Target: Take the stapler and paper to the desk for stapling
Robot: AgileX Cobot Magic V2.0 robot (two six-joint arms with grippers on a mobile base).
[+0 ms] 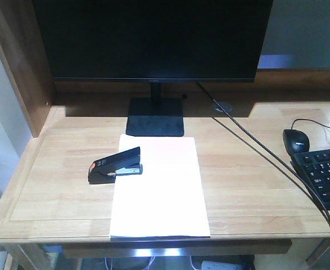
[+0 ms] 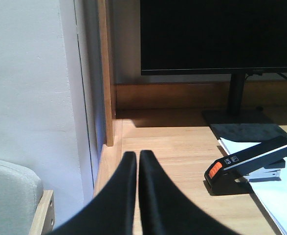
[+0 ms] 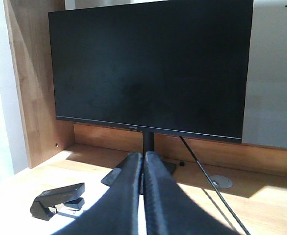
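From the front view, the desk (image 1: 249,169) carries a dark monitor (image 1: 153,36) whose stand (image 1: 155,118) sits just behind the paper (image 1: 162,191). A cable (image 1: 266,154) runs from behind the monitor across the wood to the right front edge. A mouse (image 1: 295,139) and a keyboard (image 1: 325,177) lie at the far right, well apart from the sheet. The stapler (image 1: 115,165) rests tilted on the paper's upper left corner, its orange end hanging off over bare wood. Neither of my pincers shows here.

My left wrist view has a wall and a wooden side panel (image 2: 106,73) on the left, the monitor at upper right. My left pincer (image 2: 137,159) is pressed together, only a thin slit between the fingers (image 2: 119,196), holding nothing and hanging over the left part of the desk. The stapler (image 2: 248,164) lies to its right and a little ahead, apart from it, on the corner of the paper (image 2: 275,205).

My right wrist view faces the monitor (image 3: 148,68) head on, its cable (image 3: 209,183) trailing right past a grommet (image 3: 220,182). My right pincer (image 3: 143,161) is likewise squeezed closed and empty. The stapler (image 3: 57,199) sits low to its left, not touching.
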